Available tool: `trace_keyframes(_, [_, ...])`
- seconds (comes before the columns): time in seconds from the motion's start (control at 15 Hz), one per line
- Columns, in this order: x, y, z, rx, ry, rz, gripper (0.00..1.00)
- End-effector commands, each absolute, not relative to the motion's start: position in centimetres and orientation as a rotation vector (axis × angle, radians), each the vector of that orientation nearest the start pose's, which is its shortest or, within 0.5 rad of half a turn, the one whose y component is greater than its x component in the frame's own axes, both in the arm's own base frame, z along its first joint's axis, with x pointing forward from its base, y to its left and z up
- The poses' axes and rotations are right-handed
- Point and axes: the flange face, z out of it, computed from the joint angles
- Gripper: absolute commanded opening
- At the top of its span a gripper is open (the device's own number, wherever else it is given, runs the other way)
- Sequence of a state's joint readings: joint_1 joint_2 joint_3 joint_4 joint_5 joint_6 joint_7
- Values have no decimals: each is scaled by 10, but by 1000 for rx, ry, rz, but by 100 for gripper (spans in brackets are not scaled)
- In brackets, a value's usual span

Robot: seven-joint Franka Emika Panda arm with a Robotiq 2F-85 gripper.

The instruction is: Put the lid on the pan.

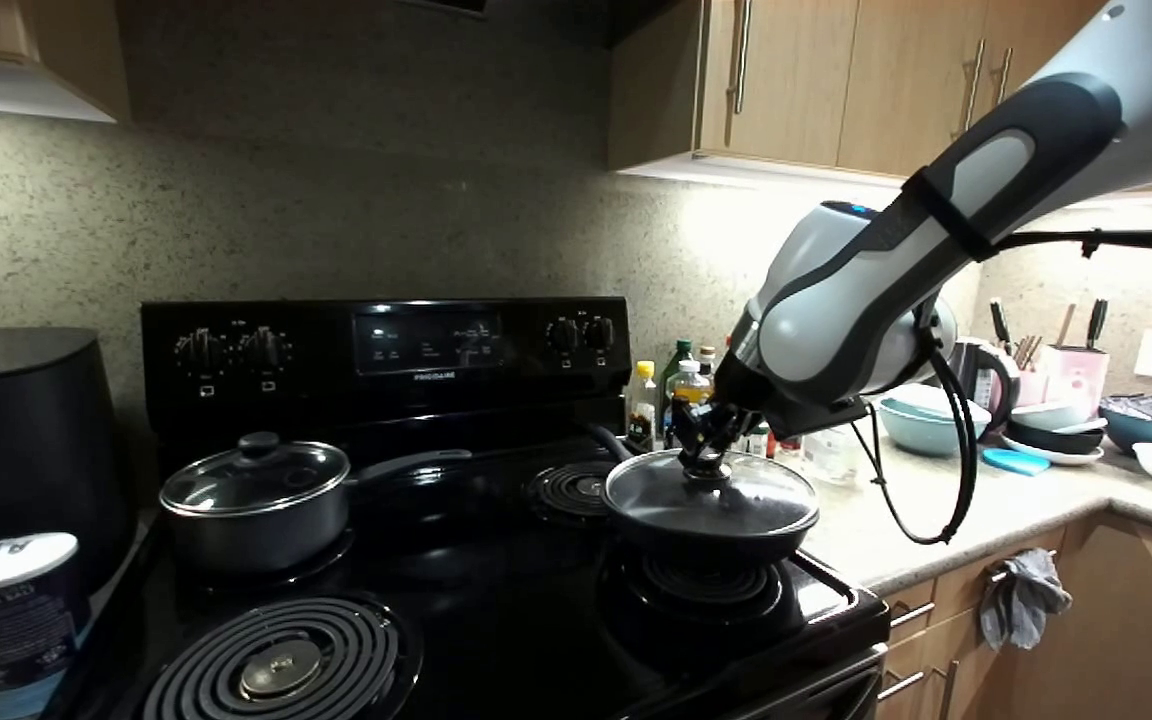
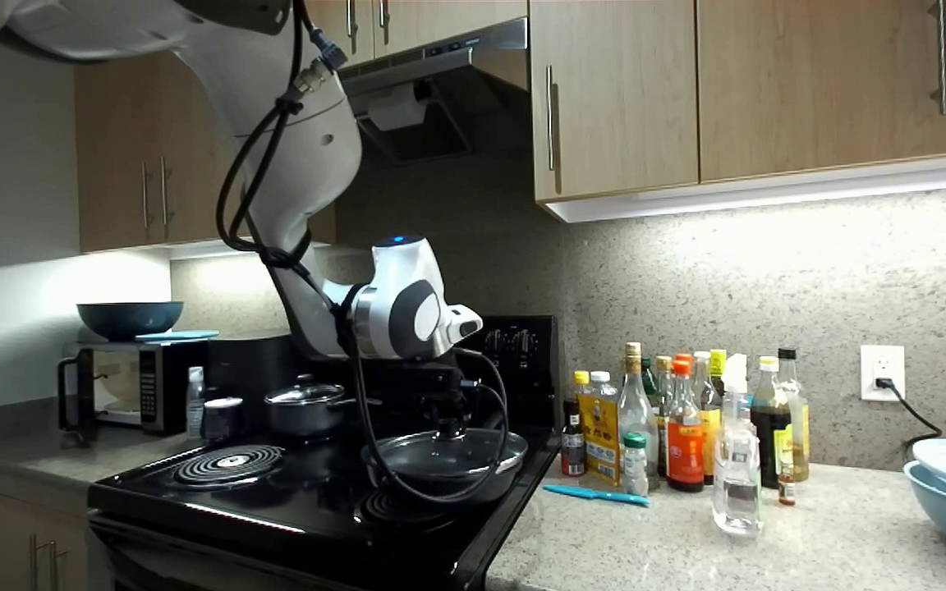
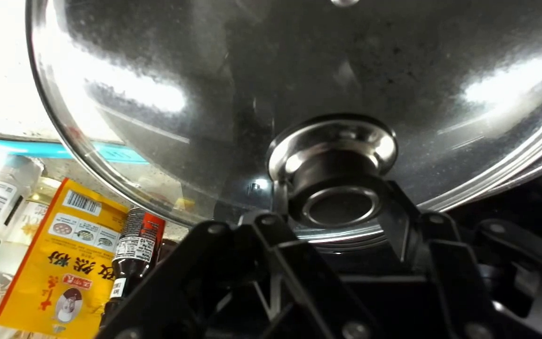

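One glass lid (image 1: 704, 507) is seen over the pan (image 1: 711, 546), apparently seated, its knob (image 3: 339, 207) clasped by the gripper (image 3: 338, 195). Placing is judged nearly finished; next, the knob should be released and the gripper lifted clear.

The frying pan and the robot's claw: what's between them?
The glass lid: both exterior views show it over the pan, and the wrist view shows its knob between the fingers of the gripper.
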State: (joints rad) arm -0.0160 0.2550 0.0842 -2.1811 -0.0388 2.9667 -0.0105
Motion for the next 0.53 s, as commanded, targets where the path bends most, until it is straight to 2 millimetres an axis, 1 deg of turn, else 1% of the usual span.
trace_keyframes(0.0, [600, 52, 327, -2997, -201, -771, 25])
trace_keyframes(0.33, [589, 70, 324, -2985, -323, -741, 25])
trace_keyframes(0.47, [588, 76, 321, -2981, -331, -725, 25])
